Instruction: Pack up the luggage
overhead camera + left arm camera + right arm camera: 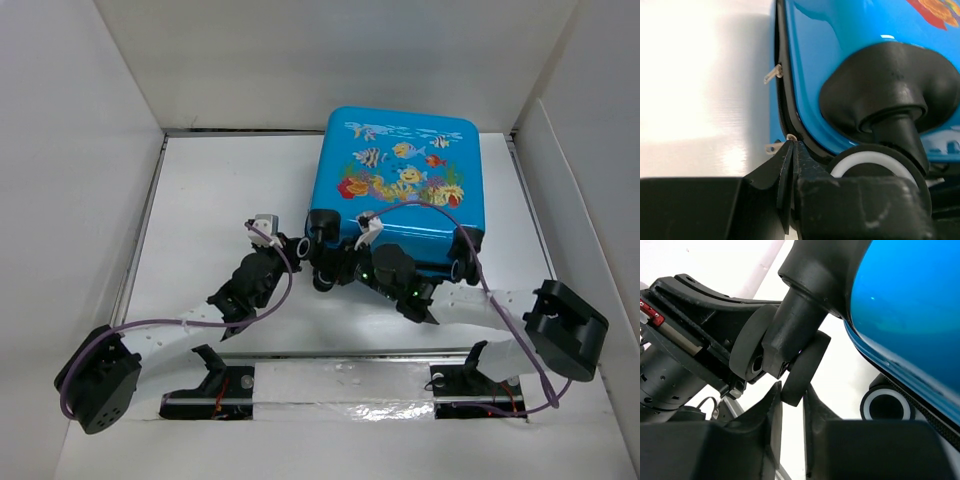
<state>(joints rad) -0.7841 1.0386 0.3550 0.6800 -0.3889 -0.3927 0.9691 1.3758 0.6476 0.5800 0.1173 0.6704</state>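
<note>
The luggage (405,185) is a bright-blue hard-shell suitcase lying closed and flat, fish print up, at the back right of the table. My left gripper (306,246) is at its near-left corner. In the left wrist view its jaws (790,146) are shut on a small pale zipper pull at the black zipper seam (785,95), next to a white-rimmed wheel (872,162). My right gripper (335,270) is at the same corner from the right. Its jaws (792,390) are closed on one black disc of a double wheel (802,365) under the blue shell (910,305).
White walls stand round the table on the left, back and right (560,200). A second pale zipper tab (771,75) sticks out further along the seam. The left arm's body (685,340) is close beside my right fingers. Another white-rimmed wheel (886,406) shows beyond.
</note>
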